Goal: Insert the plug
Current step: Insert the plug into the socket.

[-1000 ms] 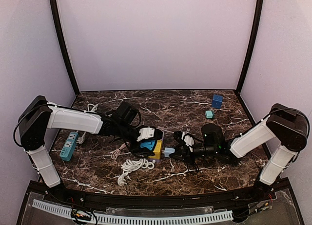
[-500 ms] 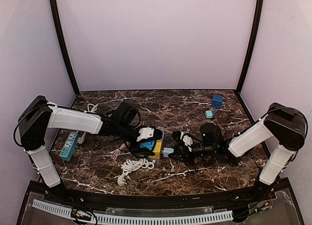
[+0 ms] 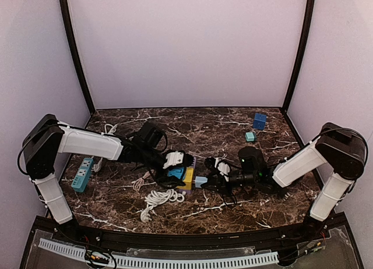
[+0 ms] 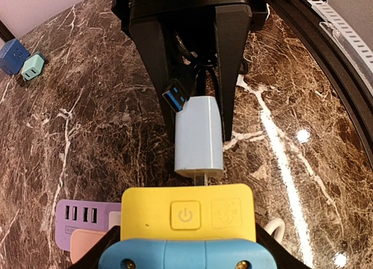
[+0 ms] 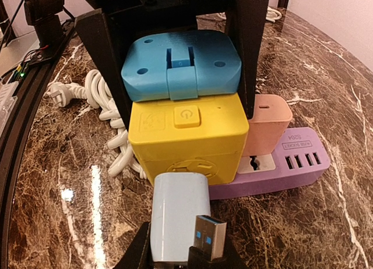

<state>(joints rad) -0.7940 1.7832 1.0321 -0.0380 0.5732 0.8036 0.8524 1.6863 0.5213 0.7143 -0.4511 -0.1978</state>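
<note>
A yellow socket cube (image 4: 186,213) shows only a power symbol on its button. Print on the purple power strip (image 5: 291,158) is too small to read. The right gripper (image 4: 198,114) pinches a pale blue charger plug (image 4: 198,138). Seen from above, the plug is at the gripper's 9 o'clock, with its prongs just meeting the cube. The left gripper (image 5: 186,106) clamps the cube's sides.

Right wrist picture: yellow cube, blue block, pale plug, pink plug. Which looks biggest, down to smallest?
1. yellow cube
2. blue block
3. pale plug, but it sits nearest the camera, so unsure
4. pink plug, partly hidden
</note>
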